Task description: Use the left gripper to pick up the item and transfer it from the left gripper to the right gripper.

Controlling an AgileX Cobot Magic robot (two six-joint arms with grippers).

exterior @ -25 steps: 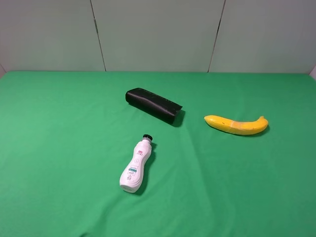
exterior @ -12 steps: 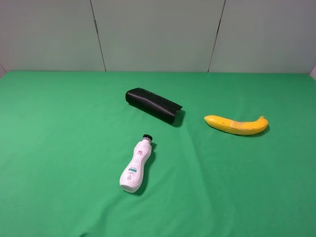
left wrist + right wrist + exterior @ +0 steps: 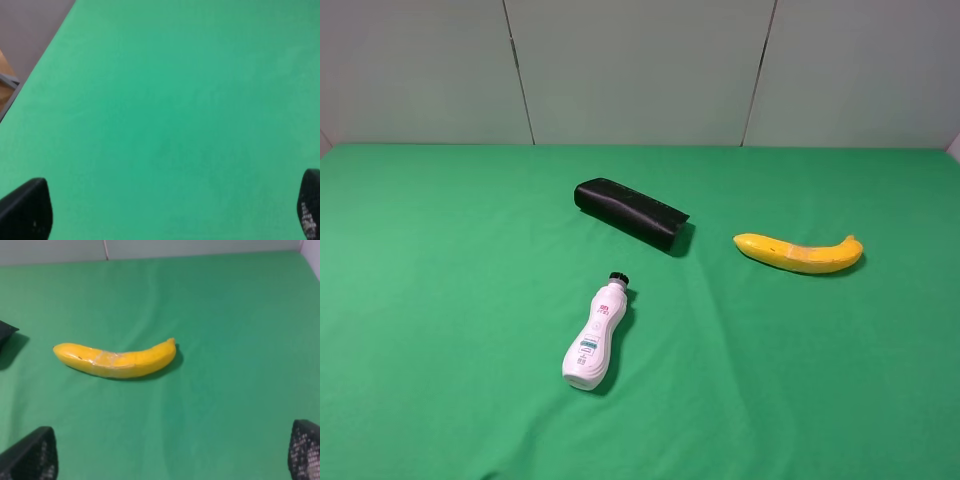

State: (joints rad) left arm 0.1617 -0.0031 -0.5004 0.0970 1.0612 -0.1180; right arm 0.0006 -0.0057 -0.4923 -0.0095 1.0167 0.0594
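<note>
We see the banana (image 3: 800, 253) lying flat on the green cloth (image 3: 440, 300) at the right of centre in the high view, its ends curling up toward the back wall, untouched by either arm. To its left, in the upper middle, sits the black case (image 3: 631, 214), set on a diagonal and well apart from the fruit. Below that, near the middle of the frame, the white bottle (image 3: 594, 339) lies on its side with its black cap pointing away from us. Wide bare cloth runs along the whole left side, the bottom and the right margin; the cloth's back edge meets the pale wall panels (image 3: 640, 70) across the upper frame.

In the left wrist view we find the left gripper (image 3: 165, 210) spread wide, its dark tips at the lower corners over plain cloth, the cloth's edge cutting the upper left corner. The right gripper (image 3: 170, 452) is likewise parted and holds nothing, with the banana (image 3: 116, 359) ahead of it and the case's corner (image 3: 6, 331) at the left edge.
</note>
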